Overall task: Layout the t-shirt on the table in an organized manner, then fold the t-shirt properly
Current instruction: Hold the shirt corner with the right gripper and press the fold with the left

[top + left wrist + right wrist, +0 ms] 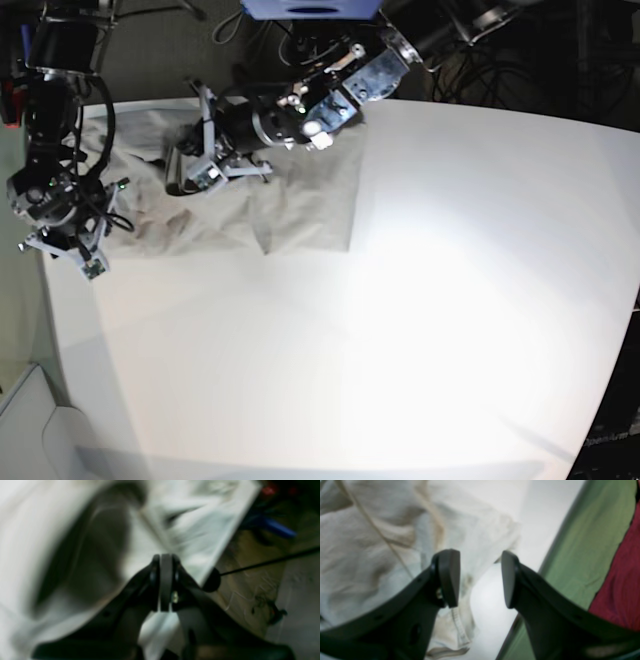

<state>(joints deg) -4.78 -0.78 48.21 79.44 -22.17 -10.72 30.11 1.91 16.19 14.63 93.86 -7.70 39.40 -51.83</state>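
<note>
**Shirt bunched at the far corner, left arm pinching cloth**

White table [400, 330] fills my base view, with the t-shirt [300, 200] rumpled at its far corner. My left gripper [165, 580] is clamped tight, and blurred cloth spreads just beyond and below its tips, apparently pinched. My right gripper [480, 578] hangs with its fingers [448, 577] apart, nothing between them, shirt under one finger and bare table beneath the gap.

One t-shirt [240, 190] crumpled at the table's [400, 330] far left corner, one table, my two grippers, left [190, 165] and right [65, 235]
</note>
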